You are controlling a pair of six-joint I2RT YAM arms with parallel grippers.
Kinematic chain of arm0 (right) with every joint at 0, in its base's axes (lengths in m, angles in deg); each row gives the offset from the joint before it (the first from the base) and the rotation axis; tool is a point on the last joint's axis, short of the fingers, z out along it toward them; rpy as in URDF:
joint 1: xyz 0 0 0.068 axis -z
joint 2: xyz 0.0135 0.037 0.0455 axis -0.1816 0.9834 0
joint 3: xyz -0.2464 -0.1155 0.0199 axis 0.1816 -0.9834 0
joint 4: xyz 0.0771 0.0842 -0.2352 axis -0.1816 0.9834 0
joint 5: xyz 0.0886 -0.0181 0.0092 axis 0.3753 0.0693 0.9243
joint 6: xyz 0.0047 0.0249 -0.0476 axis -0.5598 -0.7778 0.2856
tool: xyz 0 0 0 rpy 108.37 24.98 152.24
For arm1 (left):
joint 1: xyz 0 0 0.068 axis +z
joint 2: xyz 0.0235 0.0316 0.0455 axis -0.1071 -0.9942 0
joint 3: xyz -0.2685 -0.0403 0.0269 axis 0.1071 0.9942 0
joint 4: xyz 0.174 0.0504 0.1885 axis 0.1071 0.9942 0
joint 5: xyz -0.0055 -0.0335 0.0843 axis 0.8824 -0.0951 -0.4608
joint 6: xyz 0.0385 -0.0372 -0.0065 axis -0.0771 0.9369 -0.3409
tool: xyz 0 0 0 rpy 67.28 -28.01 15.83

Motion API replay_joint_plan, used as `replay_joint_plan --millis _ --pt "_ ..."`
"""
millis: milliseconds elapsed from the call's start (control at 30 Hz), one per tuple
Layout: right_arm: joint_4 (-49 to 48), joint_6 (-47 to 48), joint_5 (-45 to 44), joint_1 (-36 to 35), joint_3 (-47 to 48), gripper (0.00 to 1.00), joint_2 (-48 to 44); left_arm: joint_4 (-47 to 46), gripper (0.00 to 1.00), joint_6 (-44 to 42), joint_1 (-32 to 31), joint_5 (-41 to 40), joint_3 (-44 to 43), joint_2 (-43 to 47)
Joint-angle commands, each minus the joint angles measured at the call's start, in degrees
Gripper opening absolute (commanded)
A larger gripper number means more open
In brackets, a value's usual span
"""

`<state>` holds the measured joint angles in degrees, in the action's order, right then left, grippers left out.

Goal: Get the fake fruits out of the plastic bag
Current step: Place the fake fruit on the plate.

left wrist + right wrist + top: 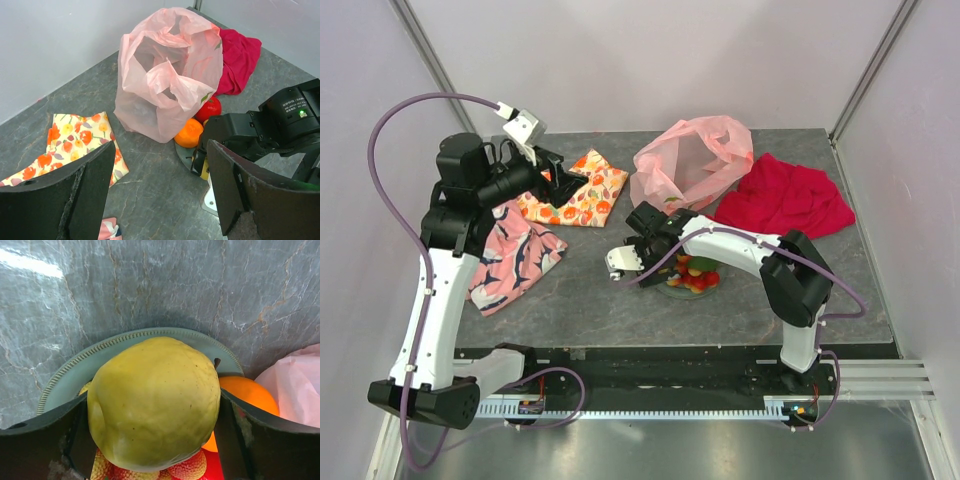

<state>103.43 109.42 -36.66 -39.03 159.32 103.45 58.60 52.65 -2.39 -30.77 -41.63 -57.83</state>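
— Yellow fruit (155, 400), where?
— In the opening right gripper (155, 437), filling the gap from finger to finger. Straight over the green plate (150, 334), just beside the orange (247, 395) at the right of the wrist frame.
— Long axis?
— None to speak of; nearly round.
— Plastic bag (685, 160)?
— Upper centre of the top view, slumped, mouth open, just behind the plate. Impossible to tell whether holding anything more.
— Left gripper (160, 192)?
— Spread wide, holding nothing, up at the left of the top view, well apart from the bag. Right one nearer by far.
— Next, probably?
— Finish opening, then move away.
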Motion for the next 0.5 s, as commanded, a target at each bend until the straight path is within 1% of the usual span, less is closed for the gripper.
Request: replay_joint_plan --millis 0,33,300,400,467 --pt "-0.8 -0.5 -2.0 0.2 1.3 0.87 0.1 -2.9 0.80 2.1 0.5 2.6 0.1 -0.7" --pt "-0.8 -0.6 -1.7 0.3 1.9 0.98 -0.2 -2.9 0.80 2.2 0.5 2.7 0.2 -0.9" --pt "1.6 -2.1 -1.2 0.3 4.6 0.98 0.2 -3.6 0.80 2.6 0.5 3.8 0.3 -1.3" --pt "4.5 -2.1 -0.9 0.3 6.8 0.98 -0.4 -3.7 0.80 3.1 0.5 4.2 0.3 -1.4" --pt "9.3 -2.3 -0.3 0.3 11.1 0.98 -1.3 -3.9 0.80 3.2 0.5 4.4 0.2 -1.7"
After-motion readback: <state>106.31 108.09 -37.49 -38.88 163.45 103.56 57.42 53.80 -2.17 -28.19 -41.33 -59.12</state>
